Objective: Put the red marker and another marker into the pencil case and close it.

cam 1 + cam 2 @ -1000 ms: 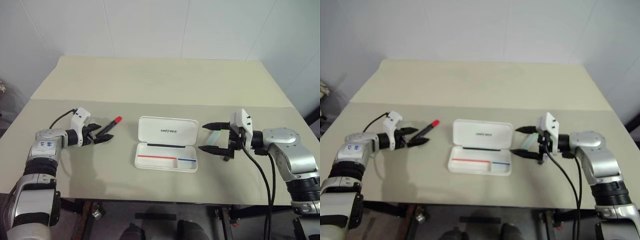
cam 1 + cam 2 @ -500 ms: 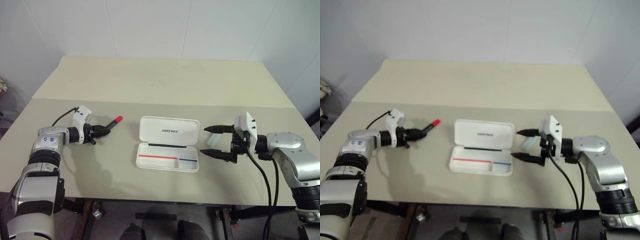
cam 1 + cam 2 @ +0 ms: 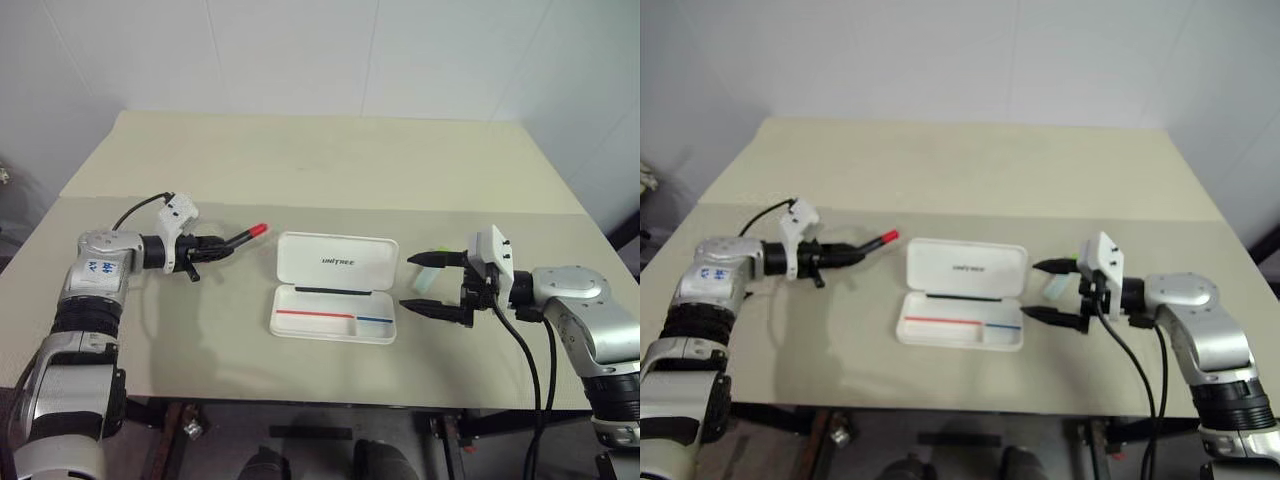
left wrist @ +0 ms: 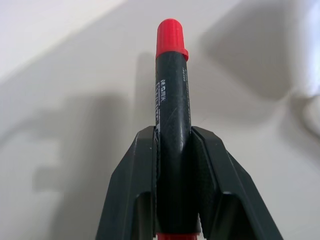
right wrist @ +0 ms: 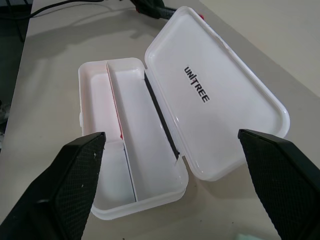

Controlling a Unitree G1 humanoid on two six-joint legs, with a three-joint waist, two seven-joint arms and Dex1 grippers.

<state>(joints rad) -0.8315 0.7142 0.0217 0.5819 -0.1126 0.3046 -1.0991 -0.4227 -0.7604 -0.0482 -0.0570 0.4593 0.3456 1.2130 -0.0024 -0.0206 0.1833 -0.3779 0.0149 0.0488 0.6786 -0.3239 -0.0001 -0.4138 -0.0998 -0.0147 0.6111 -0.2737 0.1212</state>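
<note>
Left gripper (image 3: 212, 246) clamps the red marker (image 3: 243, 236) off the table, left of the pencil case (image 3: 335, 287). Case lies open, apparently empty. Right of it, right gripper (image 3: 430, 282) is spread wide, holding nothing, with another marker (image 3: 1055, 287) on the table below its fingers. Both insertions and closing remain.

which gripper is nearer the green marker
Right. The right gripper has its open jaws above the green marker; the left gripper is across the case, holding the red marker.
</note>
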